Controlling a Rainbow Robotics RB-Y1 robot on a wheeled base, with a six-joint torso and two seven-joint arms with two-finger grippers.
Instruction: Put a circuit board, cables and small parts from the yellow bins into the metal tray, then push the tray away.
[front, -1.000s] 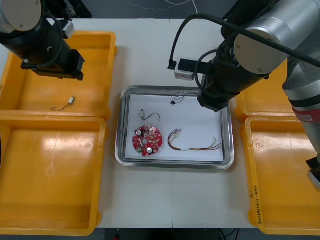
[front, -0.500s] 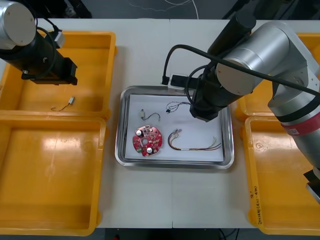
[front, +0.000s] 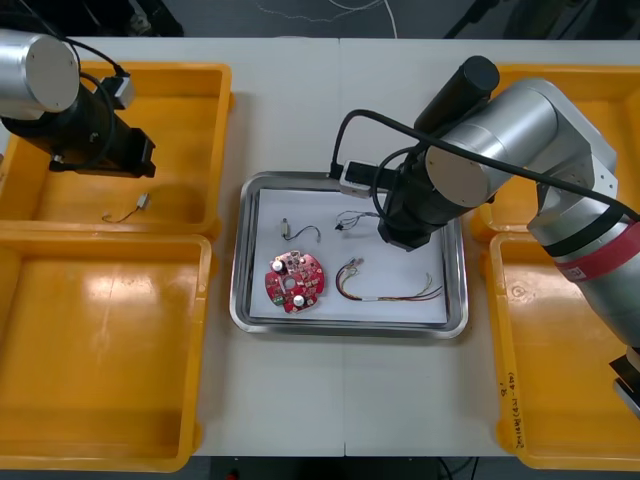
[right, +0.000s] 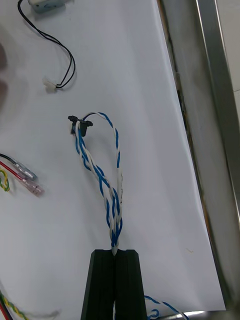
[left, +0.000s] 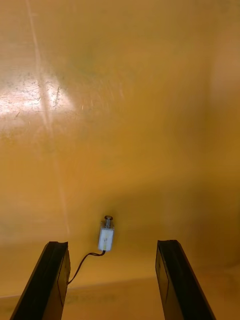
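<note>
Circuit board (front: 295, 282) and cables (front: 390, 296) lie in the tray (front: 350, 330) between bins (front: 100, 350).

We see a red circuit board (front: 296, 282) in the tray (front: 345, 329) at eight o'clock, red-yellow cable (front: 380, 297) at four, blue-white cable (right: 114, 225) at twelve.

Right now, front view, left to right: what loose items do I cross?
Small metal part under the left claw in far left yellow bin, red circuit board, twisted blue and white cable held by right claw.
</note>
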